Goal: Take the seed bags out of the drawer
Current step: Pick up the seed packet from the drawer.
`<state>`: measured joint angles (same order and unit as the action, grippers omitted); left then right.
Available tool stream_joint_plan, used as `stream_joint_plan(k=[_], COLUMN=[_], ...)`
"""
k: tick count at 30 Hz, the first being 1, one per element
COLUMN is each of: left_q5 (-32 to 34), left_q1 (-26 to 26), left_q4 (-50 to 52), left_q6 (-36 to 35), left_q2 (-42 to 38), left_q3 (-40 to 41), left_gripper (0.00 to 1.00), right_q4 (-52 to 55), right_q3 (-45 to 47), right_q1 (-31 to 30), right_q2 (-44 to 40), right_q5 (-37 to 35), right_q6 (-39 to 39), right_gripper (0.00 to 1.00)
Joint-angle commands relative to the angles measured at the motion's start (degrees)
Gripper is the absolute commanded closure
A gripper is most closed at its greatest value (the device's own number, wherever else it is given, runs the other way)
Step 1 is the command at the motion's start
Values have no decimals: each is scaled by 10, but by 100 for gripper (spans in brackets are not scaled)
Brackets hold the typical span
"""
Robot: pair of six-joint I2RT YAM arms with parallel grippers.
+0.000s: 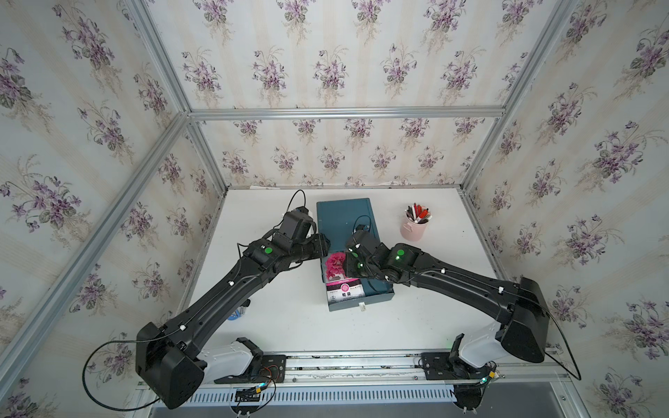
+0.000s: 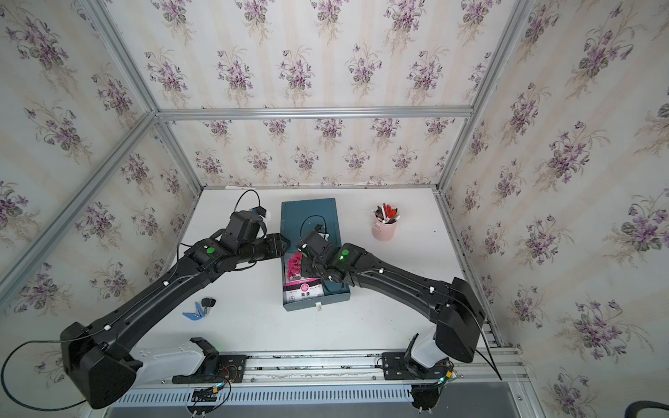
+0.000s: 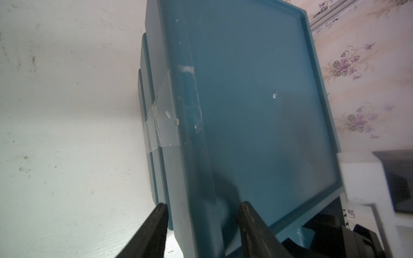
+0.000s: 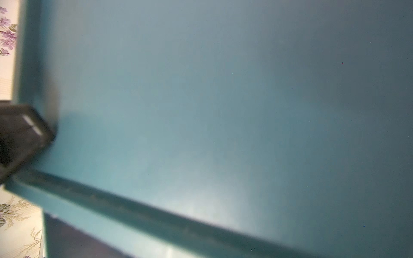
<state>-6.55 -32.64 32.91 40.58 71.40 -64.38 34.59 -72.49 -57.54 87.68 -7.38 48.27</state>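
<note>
Left wrist view: left gripper [image 3: 204,223] jaws clamp the side rim of the teal plastic drawer casing [image 3: 257,100]. Right gripper [image 1: 350,267] dips into the pulled-out teal drawer [image 1: 376,302], mid-bench; jaw state unreadable. Glossy pink-bloom seed bag [image 1: 339,280], white label strip frontward, lies flat along drawer's left wall. White bench [image 1: 289,325] open toward the front edge; pink cup of pens [image 1: 414,228] near back-right corner.

Left arm [image 1: 224,289] stretched in, left gripper [image 3: 203,204] clamped astride the left rim of the cabinet [image 3: 257,100]. Right arm [image 1: 459,278] bends over its front, right gripper [image 1: 351,269] pointing down, jaws hidden.
</note>
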Motion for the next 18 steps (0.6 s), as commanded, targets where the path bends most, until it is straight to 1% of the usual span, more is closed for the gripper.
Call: stream_joint_plan(k=[1, 3, 7, 8, 12, 18], left_q5=[22, 26, 27, 28, 34, 43], left_q1=[0, 0, 0, 0, 0, 0], left_q4=[85, 87, 87, 87, 88, 92], left_q6=[-16, -16, -15, -15, -15, -17], left_q2=[5, 5, 7, 6, 6, 8], left_q3=[9, 10, 14, 14, 15, 20], left_gripper=[45, 46, 45, 46, 46, 47], right_q4=[17, 28, 65, 74, 97, 95], right_q3=[2, -9, -46, -55, -86, -100], right_q1=[-1, -4, -17, -19, -29, -42], right_q2=[6, 10, 18, 17, 9, -18], right_q5=[27, 21, -18, -25, -39, -37], right_q6=[8, 3, -7, -9, -10, -2], right_gripper=[73, 82, 99, 100, 100, 100])
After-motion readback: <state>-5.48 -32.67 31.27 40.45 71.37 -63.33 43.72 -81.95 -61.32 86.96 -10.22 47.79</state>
